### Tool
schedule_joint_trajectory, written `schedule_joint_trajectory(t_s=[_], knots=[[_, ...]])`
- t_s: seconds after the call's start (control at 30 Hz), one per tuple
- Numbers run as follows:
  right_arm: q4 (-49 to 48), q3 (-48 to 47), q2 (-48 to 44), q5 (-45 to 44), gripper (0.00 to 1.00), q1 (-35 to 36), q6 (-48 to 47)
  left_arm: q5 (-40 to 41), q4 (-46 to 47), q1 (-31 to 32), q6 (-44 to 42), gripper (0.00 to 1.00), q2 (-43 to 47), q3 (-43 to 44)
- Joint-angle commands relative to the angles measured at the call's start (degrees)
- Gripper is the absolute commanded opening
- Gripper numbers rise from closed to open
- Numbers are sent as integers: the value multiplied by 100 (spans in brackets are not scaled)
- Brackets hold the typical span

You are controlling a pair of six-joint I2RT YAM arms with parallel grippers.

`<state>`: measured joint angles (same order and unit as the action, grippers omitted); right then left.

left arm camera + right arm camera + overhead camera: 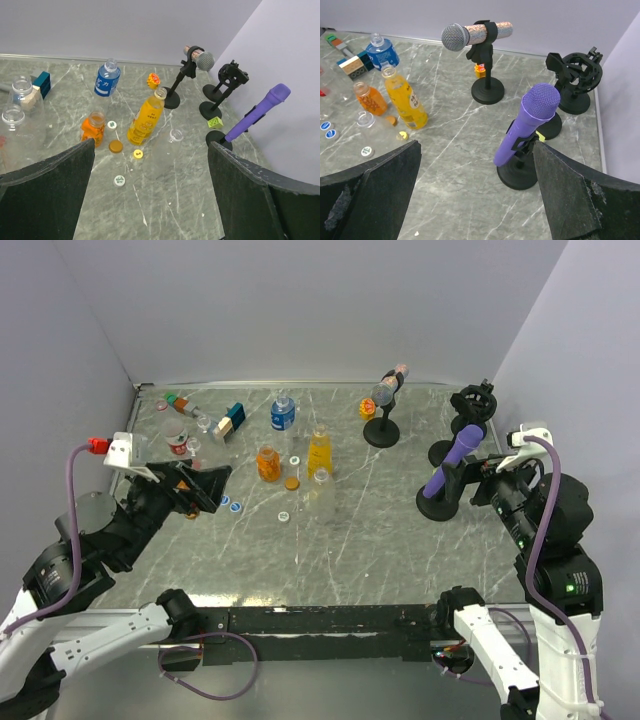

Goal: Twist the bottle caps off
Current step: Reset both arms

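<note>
Marble table is bearing the bottles left of centre, necks apparently bare, the bottle caps lying loose beside them, while the left gripper and right gripper are hanging wide and empty, facing light, tippy plastic probably best held mid-body.

On my grey marbled desk I see a purple mesh-headed microphone leaning in its round black stand. Beyond it stand an empty black shock mount and a silver-headed, glitter-handled microphone, clipped level.
</note>
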<state>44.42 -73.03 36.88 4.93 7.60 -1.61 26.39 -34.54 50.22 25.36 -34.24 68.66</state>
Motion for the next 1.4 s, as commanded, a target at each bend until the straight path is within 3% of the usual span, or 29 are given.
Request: schedule_joint_trajectory(t_s=[0.0,1.37], knots=[[-197,-18,-6,-124,99,-48,2,-37,158,-21,-14,97,233,-195],[-373,158,117,-326,99,-127,-41,33,53,-21,-172,97,75,-248]])
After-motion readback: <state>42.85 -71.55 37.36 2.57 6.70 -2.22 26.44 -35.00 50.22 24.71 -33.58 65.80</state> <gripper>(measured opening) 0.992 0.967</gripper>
